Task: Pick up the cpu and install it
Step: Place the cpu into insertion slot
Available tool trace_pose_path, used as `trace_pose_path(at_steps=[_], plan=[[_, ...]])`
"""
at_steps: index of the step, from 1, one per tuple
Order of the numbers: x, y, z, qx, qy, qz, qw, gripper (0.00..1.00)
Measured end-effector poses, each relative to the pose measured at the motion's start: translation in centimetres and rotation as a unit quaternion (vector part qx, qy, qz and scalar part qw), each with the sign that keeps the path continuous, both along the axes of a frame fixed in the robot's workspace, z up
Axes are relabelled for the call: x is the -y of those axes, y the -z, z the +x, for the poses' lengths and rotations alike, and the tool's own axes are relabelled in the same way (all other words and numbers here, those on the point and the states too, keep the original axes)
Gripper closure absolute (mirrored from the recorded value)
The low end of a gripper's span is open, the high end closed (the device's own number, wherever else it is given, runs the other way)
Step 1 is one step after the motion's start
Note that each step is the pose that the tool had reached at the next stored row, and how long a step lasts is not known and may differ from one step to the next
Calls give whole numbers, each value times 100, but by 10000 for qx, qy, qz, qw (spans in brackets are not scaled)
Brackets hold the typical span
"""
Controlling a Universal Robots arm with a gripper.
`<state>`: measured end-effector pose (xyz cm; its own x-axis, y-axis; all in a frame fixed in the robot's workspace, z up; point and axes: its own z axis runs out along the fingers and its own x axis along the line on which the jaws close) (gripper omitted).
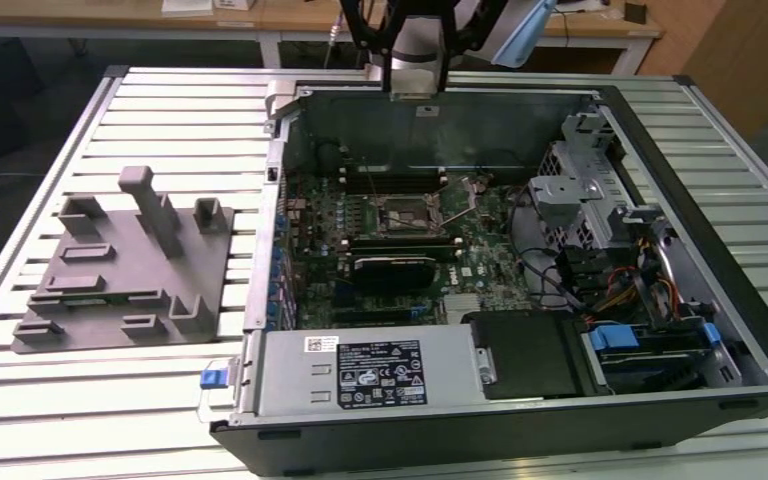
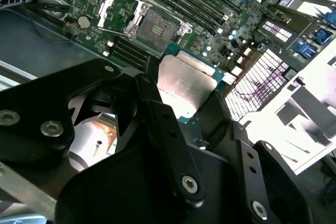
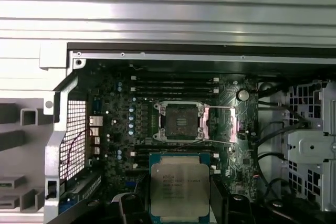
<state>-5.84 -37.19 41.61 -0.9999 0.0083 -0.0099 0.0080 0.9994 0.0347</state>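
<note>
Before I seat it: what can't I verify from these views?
First wrist view: frame cuts off one cpu edge.
Second wrist view: end effector covers the cpu's sides.
All views: socket pins too small.
Exterior view: top edge crops the arm.

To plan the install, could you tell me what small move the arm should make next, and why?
Probably ease the silvery-grey square cpu chip over the open dark square socket: the jaws clamp the chip, which hangs above the green motherboard, apart from the socket, whose metal frame stands open.
</note>
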Motion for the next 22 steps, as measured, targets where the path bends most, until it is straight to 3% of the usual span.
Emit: trace_pose_path(at_steps=[7, 22], plan=[[-6, 5, 0, 0, 358, -2, 9994, 46], [-16, 21, 0, 0, 965, -1, 9953, 46]])
